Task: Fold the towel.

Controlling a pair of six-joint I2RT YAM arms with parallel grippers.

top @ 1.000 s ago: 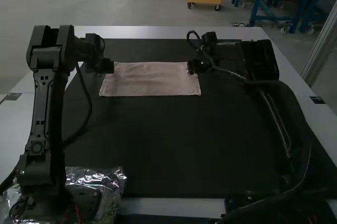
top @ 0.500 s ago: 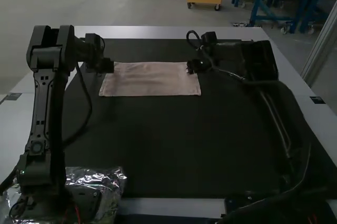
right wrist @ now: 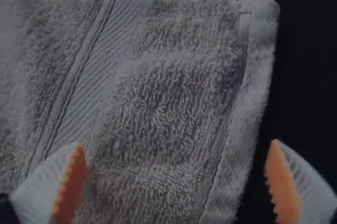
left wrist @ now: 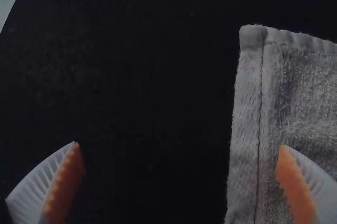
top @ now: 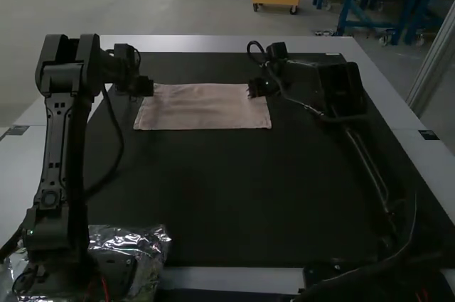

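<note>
Towel (top: 202, 108), pink, flat on black mat (top: 220, 195)

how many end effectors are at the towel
2: the left end effector by the far left corner of the towel, the right end effector by its far right corner.

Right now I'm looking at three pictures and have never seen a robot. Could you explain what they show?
The machine is a pair of mechanical arms, a left arm and a right arm, at a table. The high view comes from a fixed camera above and behind them. The two close-ups come from cameras on the arms' wrists, one each.

A pale pink towel lies flat, a wide rectangle on a black mat, with the end of one arm at each side. Nothing is held: both pairs of jaws stand wide open, each spread across a side edge of the towel.
</note>
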